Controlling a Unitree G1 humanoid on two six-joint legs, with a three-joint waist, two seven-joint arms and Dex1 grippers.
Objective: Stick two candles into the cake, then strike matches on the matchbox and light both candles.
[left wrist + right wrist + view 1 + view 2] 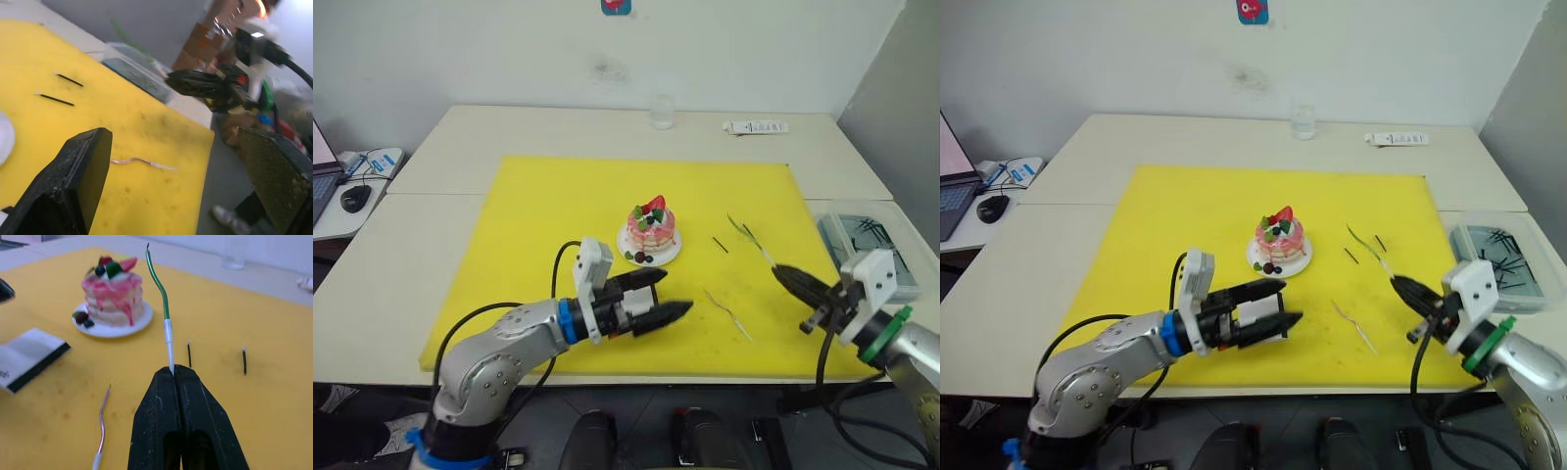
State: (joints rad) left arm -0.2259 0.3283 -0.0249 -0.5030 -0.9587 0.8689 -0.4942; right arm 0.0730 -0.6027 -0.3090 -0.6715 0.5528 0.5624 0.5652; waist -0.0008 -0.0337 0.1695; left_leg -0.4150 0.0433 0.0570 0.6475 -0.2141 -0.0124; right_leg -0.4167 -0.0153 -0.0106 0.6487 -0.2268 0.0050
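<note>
Matt yellow mat (558,206) – glossy white plate (115,329), clear plastic tray (1474,240), matt black hand (182,382)

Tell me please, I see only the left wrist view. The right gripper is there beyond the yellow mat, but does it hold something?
Observer: Yes. The right gripper is shut on the white base of a green candle, which points towards the cake.
Operator: Is any candle standing in the cake? I see only an edge of the plate.
Observer: No. The cake carries only fruit on top, and no candle is stuck in it.
Operator: And what is between my own fingers? My view looks past them.
Observer: Nothing. The white matchbox lies on the mat below the left gripper, with its black strip along one side.
</note>
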